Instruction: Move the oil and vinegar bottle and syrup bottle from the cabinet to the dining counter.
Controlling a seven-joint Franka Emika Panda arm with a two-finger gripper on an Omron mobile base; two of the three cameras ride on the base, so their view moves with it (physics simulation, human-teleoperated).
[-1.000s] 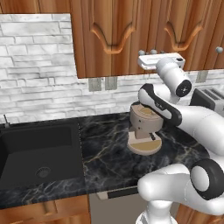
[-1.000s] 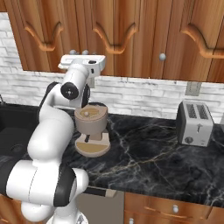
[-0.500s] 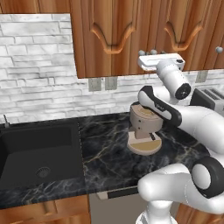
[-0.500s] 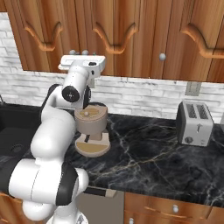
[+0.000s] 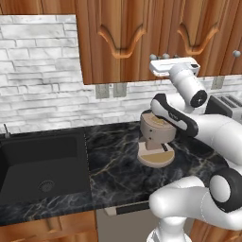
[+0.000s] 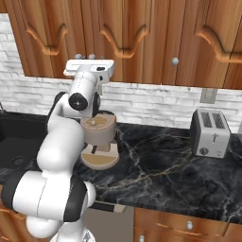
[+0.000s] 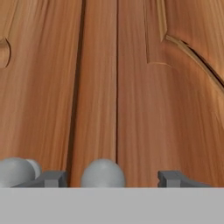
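Two-finger gripper (image 7: 107, 178) parked open at bottom of frame, straddling small round silver knob (image 7: 103, 173) to pull reddish-brown carved cabinet (image 7: 131, 87) open; bottles presumably behind shut doors

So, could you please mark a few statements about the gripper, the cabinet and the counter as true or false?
1. The cabinet doors are shut. True.
2. The gripper is shut on a bottle. False: its fingers stand apart, with a round silver knob between them and no bottle held.
3. A toaster stands on the counter. True.
4. The sink is full of dishes. False: the basin holds no dishes.
5. The gripper hangs low over the counter. False: it is up at the bottom edge of the cabinet doors.
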